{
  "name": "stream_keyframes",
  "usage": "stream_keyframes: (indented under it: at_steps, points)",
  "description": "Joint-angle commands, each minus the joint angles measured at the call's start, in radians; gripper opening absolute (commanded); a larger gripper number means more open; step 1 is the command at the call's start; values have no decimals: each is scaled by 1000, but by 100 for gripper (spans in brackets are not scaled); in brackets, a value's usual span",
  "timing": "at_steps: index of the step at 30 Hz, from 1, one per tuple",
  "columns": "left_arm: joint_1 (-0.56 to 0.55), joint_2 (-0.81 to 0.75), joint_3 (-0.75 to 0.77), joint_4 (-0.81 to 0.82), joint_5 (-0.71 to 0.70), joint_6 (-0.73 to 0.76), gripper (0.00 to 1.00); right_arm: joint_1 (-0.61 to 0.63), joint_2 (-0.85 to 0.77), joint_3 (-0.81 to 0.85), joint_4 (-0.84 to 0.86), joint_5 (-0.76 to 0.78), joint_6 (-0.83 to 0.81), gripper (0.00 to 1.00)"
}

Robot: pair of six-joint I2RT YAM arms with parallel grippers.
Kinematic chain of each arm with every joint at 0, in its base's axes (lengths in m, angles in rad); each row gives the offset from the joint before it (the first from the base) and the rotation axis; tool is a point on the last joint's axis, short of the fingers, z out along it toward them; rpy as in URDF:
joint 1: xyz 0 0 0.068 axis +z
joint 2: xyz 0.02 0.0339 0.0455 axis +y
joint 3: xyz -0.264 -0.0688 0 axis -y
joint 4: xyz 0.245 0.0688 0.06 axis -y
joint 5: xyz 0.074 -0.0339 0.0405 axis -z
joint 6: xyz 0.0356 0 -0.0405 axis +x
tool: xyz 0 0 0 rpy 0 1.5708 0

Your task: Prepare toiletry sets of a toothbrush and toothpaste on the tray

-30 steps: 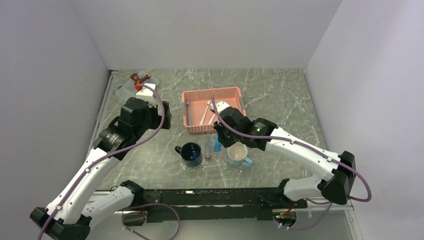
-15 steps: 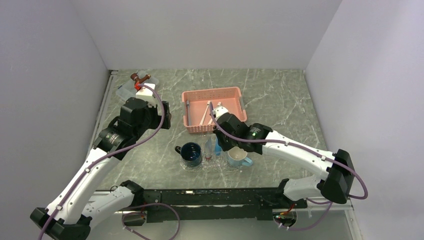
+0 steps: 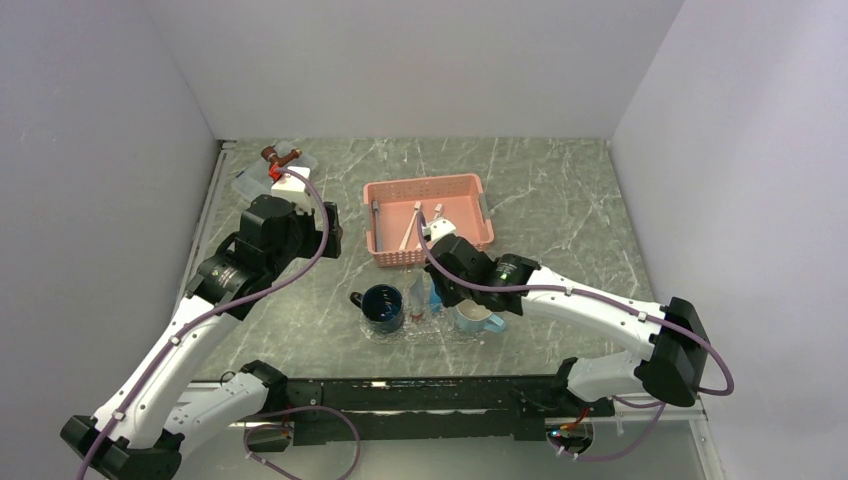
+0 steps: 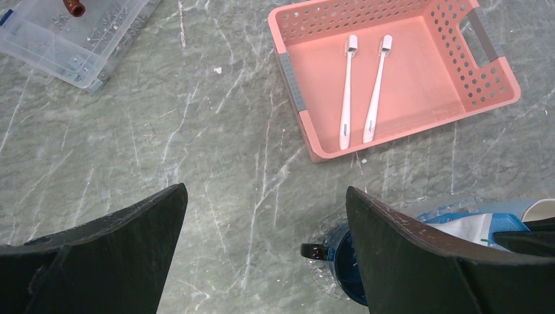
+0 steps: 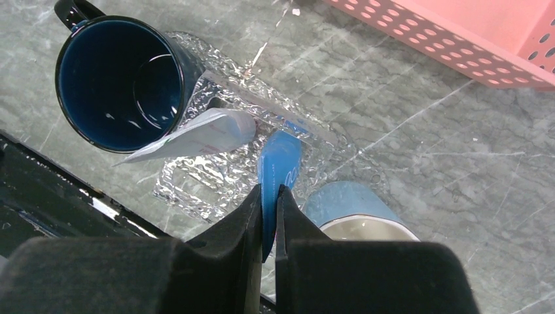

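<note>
My right gripper (image 5: 269, 193) is shut on a blue toothpaste tube (image 5: 279, 160) and holds it upright over the clear bumpy tray (image 5: 190, 186), between the two mugs. The tube's lower end is close to the tray; I cannot tell whether it touches. A second toothpaste tube (image 5: 199, 136) stands upright on the tray, beside the dark blue mug (image 5: 121, 82). Two whitish toothbrushes (image 4: 347, 91) (image 4: 375, 88) lie side by side in the pink basket (image 4: 497, 62). My left gripper (image 4: 263, 196) is open and empty above the table, left of the basket.
A light blue mug (image 5: 357, 219) stands at the tray's right end. The pink basket (image 3: 420, 184) sits just behind the tray (image 3: 425, 332). A clear lidded box (image 4: 72, 39) with a small brown piece on it lies at the far left.
My right gripper has moved lower with the blue tube, down between the mugs over the tray. The left arm has not moved.
</note>
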Motion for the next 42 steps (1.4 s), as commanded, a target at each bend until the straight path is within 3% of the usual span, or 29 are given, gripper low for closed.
stream_keyframes:
  at_steps: [1, 40, 42]
  points:
    - [6, -14, 2, 18, 15, -12, 97, 15, -28, 3, 52, 29, 24, 0]
    - [5, -6, -1, 18, 20, -15, 97, 67, -51, -62, 60, 133, 95, 0]
    - [6, -6, -1, 17, 20, -15, 97, 66, -47, -60, 57, 133, 97, 7]
